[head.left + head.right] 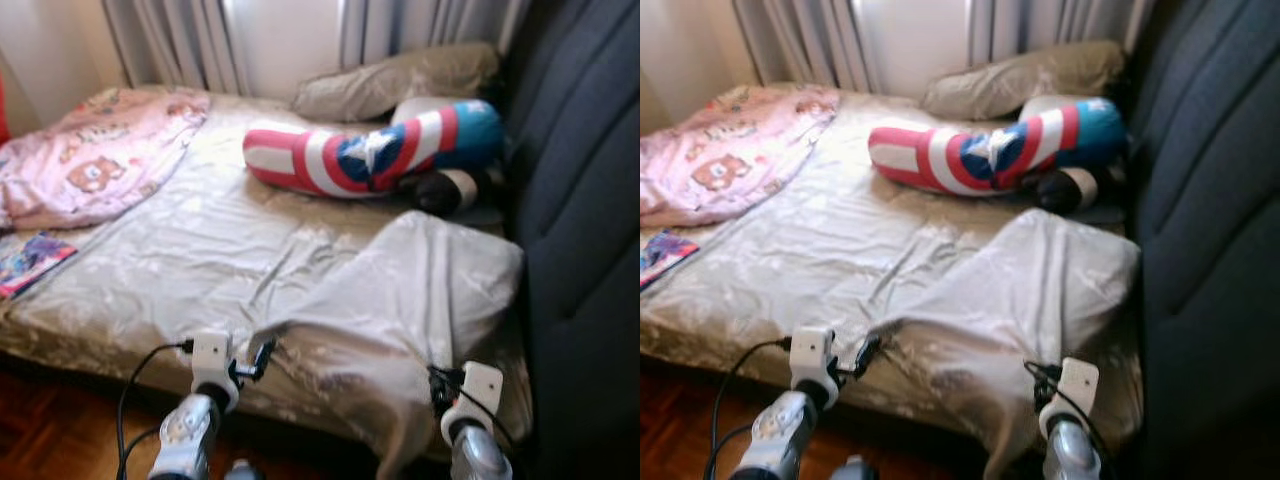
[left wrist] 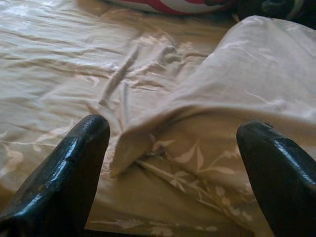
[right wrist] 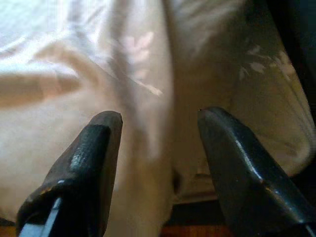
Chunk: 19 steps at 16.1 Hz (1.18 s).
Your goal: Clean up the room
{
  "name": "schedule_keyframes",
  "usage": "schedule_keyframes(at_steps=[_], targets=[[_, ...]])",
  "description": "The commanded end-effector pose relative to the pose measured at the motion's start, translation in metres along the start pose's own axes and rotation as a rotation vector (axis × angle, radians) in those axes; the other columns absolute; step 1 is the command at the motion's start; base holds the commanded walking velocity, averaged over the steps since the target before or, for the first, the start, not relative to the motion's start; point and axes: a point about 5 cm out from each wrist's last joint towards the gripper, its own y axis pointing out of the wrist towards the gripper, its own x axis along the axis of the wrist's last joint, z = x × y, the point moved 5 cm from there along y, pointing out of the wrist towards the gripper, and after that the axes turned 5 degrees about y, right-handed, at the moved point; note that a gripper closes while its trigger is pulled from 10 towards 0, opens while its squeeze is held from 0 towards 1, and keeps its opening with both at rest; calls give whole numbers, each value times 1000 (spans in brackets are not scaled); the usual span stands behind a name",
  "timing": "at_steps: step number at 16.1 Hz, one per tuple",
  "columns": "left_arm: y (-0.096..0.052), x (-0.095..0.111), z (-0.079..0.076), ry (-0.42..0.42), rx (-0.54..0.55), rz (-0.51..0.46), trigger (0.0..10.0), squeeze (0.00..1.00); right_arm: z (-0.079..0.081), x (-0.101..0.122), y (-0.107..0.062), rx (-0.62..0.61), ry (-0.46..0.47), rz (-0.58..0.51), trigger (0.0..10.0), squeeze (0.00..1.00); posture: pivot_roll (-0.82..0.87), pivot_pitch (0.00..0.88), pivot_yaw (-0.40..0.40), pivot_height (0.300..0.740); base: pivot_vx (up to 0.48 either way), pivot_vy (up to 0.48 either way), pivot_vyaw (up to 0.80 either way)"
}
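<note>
Bedding dominates: a low bed [image 1: 180,260] covered in a shiny beige floral satin sheet, with a dark blue-grey upholstered panel [image 1: 585,200] standing along its right side. A folded-over flap of the same beige satin cover [image 1: 410,290] lies rumpled at the near right corner and droops over the edge toward the wooden floor [image 1: 50,430]. At the far left rests a pink bear-print blanket [image 1: 95,150]; at the head, beneath grey curtains [image 1: 170,40], sits a beige pillow [image 1: 400,80] with a red, white and blue star-patterned bolster cushion [image 1: 370,150] in front of it. A colourful flat book [image 1: 30,262] lies at the left edge. The left end effector [image 2: 170,148] hovers spread wide over the flap's corner, gripping nothing; the right end effector [image 3: 158,148] is likewise parted, against the hanging fabric.
</note>
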Motion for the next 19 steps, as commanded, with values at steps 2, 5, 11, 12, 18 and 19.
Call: schedule_keyframes(at_steps=[2,5,11,12,18,19], targets=[[1,2,2,-1,-4,-1,10000,0,0,5,3,-8,8,0,10000,0,40,2,-26,657,0,0,0],[1,3,5,0,2,-1,10000,0,3,7,6,-9,4,12,10000,0,47,14,-19,657,0,0,0],[5,13,13,8,11,-23,10000,0,29,22,14,73,19,8,10000,0,48,36,6,657,0,0,0],[5,14,13,7,12,-24,10000,0,29,22,14,73,18,9,10000,0,48,36,6,657,0,0,0],[7,18,11,-1,7,-44,10000,0,27,16,11,81,10,22,10000,0,47,53,0,657,207,0,0],[7,18,10,-4,5,-43,10000,0,28,16,11,84,10,18,10000,0,46,57,-1,657,259,0,0]])
